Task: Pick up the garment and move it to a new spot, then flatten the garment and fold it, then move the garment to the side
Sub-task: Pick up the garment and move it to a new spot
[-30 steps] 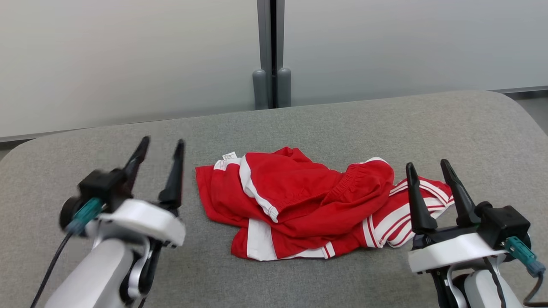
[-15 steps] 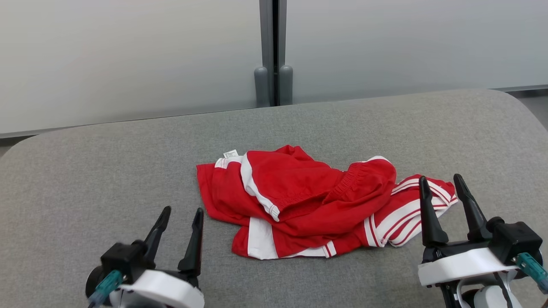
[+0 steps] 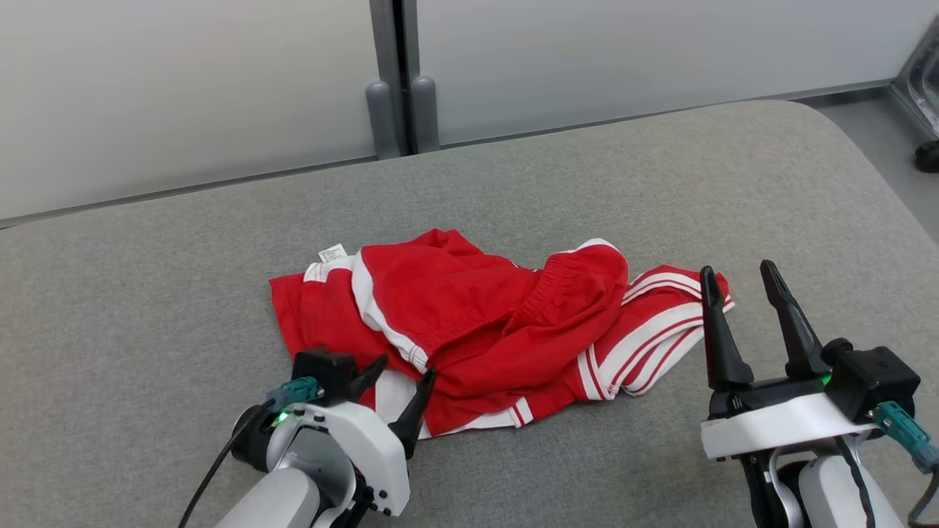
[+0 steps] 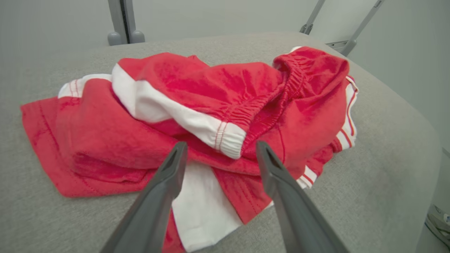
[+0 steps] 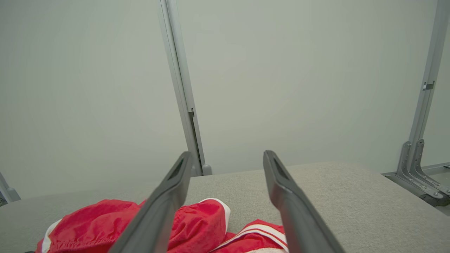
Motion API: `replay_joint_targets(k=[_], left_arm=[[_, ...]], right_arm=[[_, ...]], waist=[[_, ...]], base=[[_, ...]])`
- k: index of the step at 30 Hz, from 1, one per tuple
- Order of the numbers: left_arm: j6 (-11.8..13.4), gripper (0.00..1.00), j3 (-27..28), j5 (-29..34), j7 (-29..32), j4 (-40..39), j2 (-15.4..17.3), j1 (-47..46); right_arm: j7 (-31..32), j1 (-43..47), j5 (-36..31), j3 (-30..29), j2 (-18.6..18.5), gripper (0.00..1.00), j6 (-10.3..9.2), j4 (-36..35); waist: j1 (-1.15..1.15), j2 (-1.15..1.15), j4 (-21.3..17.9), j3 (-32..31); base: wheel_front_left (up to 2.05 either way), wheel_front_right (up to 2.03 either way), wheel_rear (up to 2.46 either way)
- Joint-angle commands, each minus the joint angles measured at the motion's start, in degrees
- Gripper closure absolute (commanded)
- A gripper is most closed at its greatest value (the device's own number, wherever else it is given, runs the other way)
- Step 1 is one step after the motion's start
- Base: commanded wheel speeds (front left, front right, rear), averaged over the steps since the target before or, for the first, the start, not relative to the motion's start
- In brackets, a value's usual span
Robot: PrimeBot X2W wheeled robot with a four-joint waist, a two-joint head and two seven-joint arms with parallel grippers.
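The grey fabric-covered counter [image 3: 660, 183] carries a crumpled red garment with white stripes [image 3: 469, 323] near its middle, long axis running left to right, striped end rightward. The left end effector [image 3: 405, 368], fingers apart, sits at its near white-panelled edge, gripping nothing. The right end effector [image 3: 738, 270], also spread and empty, stands just beside the striped end.

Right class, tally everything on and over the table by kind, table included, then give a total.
Crumpled red-and-white fabric garment: 1
Black two-fingered tools: 2 (left tool, right tool)
Grey fabric-covered table: 1
Total: 4
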Motion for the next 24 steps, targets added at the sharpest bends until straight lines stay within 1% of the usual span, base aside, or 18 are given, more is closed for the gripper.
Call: replay_joint_targets(k=[1, 3, 4, 6, 8, 9, 10, 11, 13, 19, 22, 24], left_arm=[[-0.5, 0.00, -0.8, 0.5, 1.3, 1.4, -0.3, -2.2], [-1.0, 0.00, -1.5, 0.4, 2.8, 3.0, -0.6, -3.3], [-0.7, 0.00, -1.5, 0.3, 3.5, 3.9, -0.8, -4.0], [0.5, 0.00, -1.8, 1.5, 4.7, 6.1, -0.7, -5.7], [1.8, 0.00, -1.3, 1.7, 4.4, 7.6, -1.6, -7.1], [2.3, 0.17, -0.9, 1.5, 4.1, 8.2, -2.1, -7.5], [2.6, 0.60, -0.6, 1.3, 3.7, 8.7, -2.3, -7.9], [2.8, 1.00, -0.3, 1.1, 3.4, 9.0, -2.5, -8.2], [2.4, 1.00, -0.1, 0.7, 3.0, 9.3, -2.7, -8.6], [0.4, 1.00, 0.3, -0.2, 0.5, 6.9, -3.1, -8.4], [0.3, 1.00, 1.0, -0.7, -0.5, 5.2, -3.2, -8.4], [0.6, 1.00, 2.2, -1.5, -1.7, 3.1, -2.8, -8.5]], right_arm=[[-0.3, -1.0, 0.4, 0.1, -0.3, 0.00, 0.11, 0.0], [-0.3, -1.7, 0.6, 0.4, -0.3, 0.00, 0.11, 0.0], [-0.3, -1.9, 0.8, 0.5, -0.3, 0.00, 0.11, -0.1], [-0.3, -2.3, 1.1, 0.6, -0.3, 0.00, 0.11, -0.2], [-0.3, -2.7, 1.3, 0.8, -0.3, 0.00, 0.11, -0.2], [-0.3, -2.8, 1.4, 0.9, -0.3, 0.00, 0.11, -0.3], [-0.3, -2.8, 1.6, 1.0, -0.3, 0.00, 0.11, -0.3], [-0.3, -2.8, 1.6, 1.0, -0.3, 0.00, 0.11, -0.3], [-0.3, -2.7, 1.7, 1.0, -0.3, 0.00, 0.11, -0.3], [-0.3, -1.8, 1.7, 0.4, -0.3, 0.00, 0.11, 0.2], [-0.3, -1.7, 1.6, 0.4, -0.3, 0.00, 0.11, 0.3], [-0.3, -1.5, 1.5, 0.5, -0.3, 0.00, 0.11, 0.3]], waist=[[0.00, 0.00, -1.4, 1.2], [0.00, 0.00, -2.0, 1.7], [0.00, 0.00, -2.2, 2.0], [0.00, 0.00, -2.6, 2.5], [0.00, 0.00, -2.8, 2.9], [0.00, 0.00, -2.8, 3.0], [0.00, 0.00, -2.9, 3.1], [0.00, 0.00, -2.9, 3.1], [0.00, 0.00, -2.8, 3.1], [0.00, 0.00, -1.2, 2.0], [0.00, 0.00, -0.5, 1.6], [0.00, 0.00, 0.4, 1.2]], base=[[0.00, 0.00, 0.00], [0.00, 0.00, 0.00], [0.00, 0.00, 0.00], [0.00, 0.00, 0.00], [0.00, 0.00, 0.00], [0.00, 0.00, 0.00], [0.00, 0.00, 0.00], [0.00, 0.00, 0.00], [0.00, 0.00, 0.00], [0.00, 0.00, 0.00], [0.00, 0.00, 0.00], [0.00, 0.00, 0.00]])
